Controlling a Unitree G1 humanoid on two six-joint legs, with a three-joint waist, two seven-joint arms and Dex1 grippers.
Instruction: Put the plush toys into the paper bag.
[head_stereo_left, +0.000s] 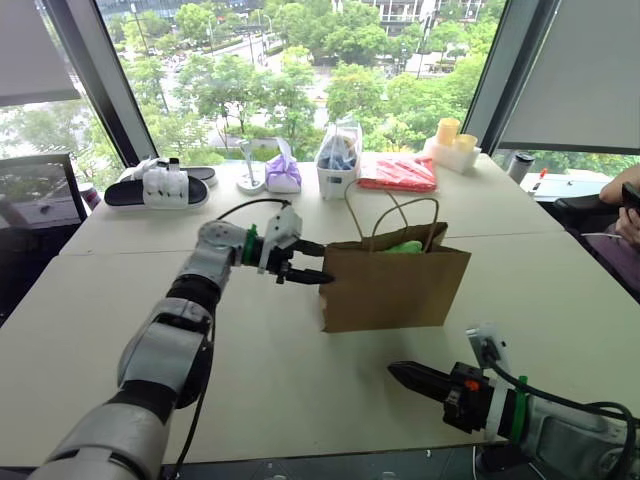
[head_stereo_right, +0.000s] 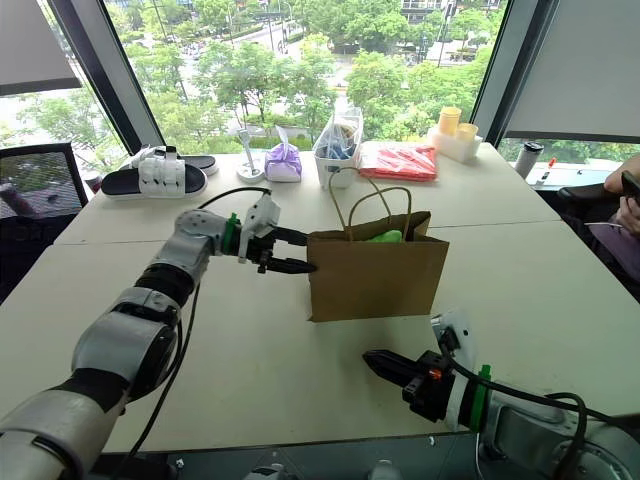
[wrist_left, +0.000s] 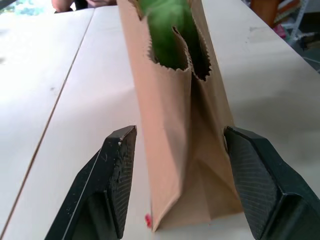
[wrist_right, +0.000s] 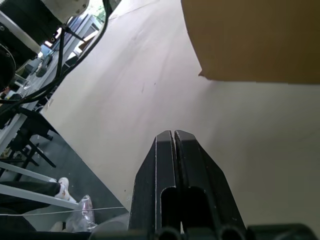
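**Green toy in the bag, both grippers empty**

Nearest the robot, in front of the paper bag (head_stereo_left: 395, 288), the right gripper (head_stereo_left: 398, 373) hovers over the table (head_stereo_left: 280, 380), fingers pressed together, holding nothing. The bag stands upright with the light green plush toy (head_stereo_left: 405, 246) showing at its mouth. At the bag's left end, the left gripper (head_stereo_left: 318, 263) has its fingers (wrist_left: 117, 170) spread on either side of that narrow end, gripping nothing. Beyond the bag lie a purple pouch (head_stereo_left: 283, 174) and slippers (head_stereo_left: 160, 186).

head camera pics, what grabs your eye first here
The brown paper bag stands upright mid-table, a light green plush toy peeking from its open top. The left gripper sits open at the bag's narrow end, a finger on either side. The right gripper is shut, low near the table's front edge.
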